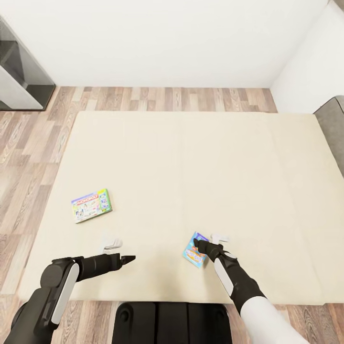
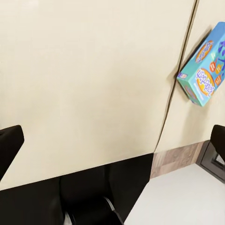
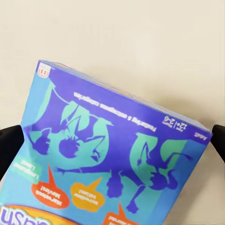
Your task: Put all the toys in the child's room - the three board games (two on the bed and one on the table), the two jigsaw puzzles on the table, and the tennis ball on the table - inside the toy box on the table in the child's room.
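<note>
Glossy flat blue game box [image 3: 108,154] between black jaws, cream mattress [image 1: 191,162] beneath

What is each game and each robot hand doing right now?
blue board game: tilted, one edge raised off the bed, between the right gripper's fingers.
Monopoly board game: lying flat on the bed, untouched.
right gripper: closed on the blue board game.
left gripper: open, holding nothing, above the bed's near edge.
</note>
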Controlling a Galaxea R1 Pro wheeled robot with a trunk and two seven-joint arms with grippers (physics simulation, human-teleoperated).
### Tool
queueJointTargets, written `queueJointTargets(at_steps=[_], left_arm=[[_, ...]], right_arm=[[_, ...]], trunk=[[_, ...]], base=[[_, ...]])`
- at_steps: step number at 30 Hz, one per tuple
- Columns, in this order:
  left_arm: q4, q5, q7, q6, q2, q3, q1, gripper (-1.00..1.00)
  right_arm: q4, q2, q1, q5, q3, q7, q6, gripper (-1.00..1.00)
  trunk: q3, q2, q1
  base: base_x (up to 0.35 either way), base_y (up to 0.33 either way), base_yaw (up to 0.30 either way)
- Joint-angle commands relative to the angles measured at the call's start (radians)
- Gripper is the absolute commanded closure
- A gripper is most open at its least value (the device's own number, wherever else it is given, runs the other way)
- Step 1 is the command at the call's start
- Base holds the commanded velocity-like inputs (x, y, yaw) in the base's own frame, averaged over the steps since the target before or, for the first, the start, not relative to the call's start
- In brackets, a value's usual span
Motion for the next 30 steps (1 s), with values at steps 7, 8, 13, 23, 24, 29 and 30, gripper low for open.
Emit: queueJointTargets(at_steps=[7,8,13,23,24,29,30], left_arm=[[0.000,0.004,0.000,0.007,0.000,0.001,-0.001,-1.00],[0.000,0.004,0.000,0.007,0.000,0.001,-0.001,-1.00],[0.000,0.004,0.000,0.007,0.000,0.001,-0.001,-1.00],[0.000,0.004,0.000,0.007,0.000,0.001,-0.001,-1.00],[0.000,0.004,0.000,0.007,0.000,0.001,-0.001,-1.00],[0.000,0.004,0.000,0.007,0.000,0.001,-0.001,-1.00],[0.000,0.004,0.000,0.007,0.000,0.001,-0.001,-1.00]], right_arm=[[-0.002,-0.002,0.000,-0.009,0.002,-0.002,0.003,-1.00],[-0.002,-0.002,0.000,-0.009,0.002,-0.002,0.003,-1.00],[-0.002,-0.003,0.000,-0.009,0.002,-0.002,0.003,-1.00],[-0.002,-0.003,0.000,-0.008,0.002,-0.001,0.003,-1.00],[-0.002,-0.003,0.000,-0.008,0.002,-0.001,0.003,-1.00],[-0.002,-0.003,0.000,-0.009,0.003,0.004,0.003,-1.00],[-0.002,-0.002,0.000,-0.009,0.003,0.005,0.003,-1.00]], trunk=[[-0.007,-0.002,0.000],[-0.007,-0.002,0.000],[-0.007,-0.002,0.000],[-0.007,-0.002,0.000],[-0.007,-0.002,0.000],[-0.007,-0.002,0.000],[-0.007,-0.002,0.000]], base=[[0.000,0.000,0.043],[0.000,0.000,0.009],[0.000,0.000,0.004],[0.000,0.000,0.000],[0.000,0.000,0.000],[0.000,0.000,0.000],[0.000,0.000,0.000]])
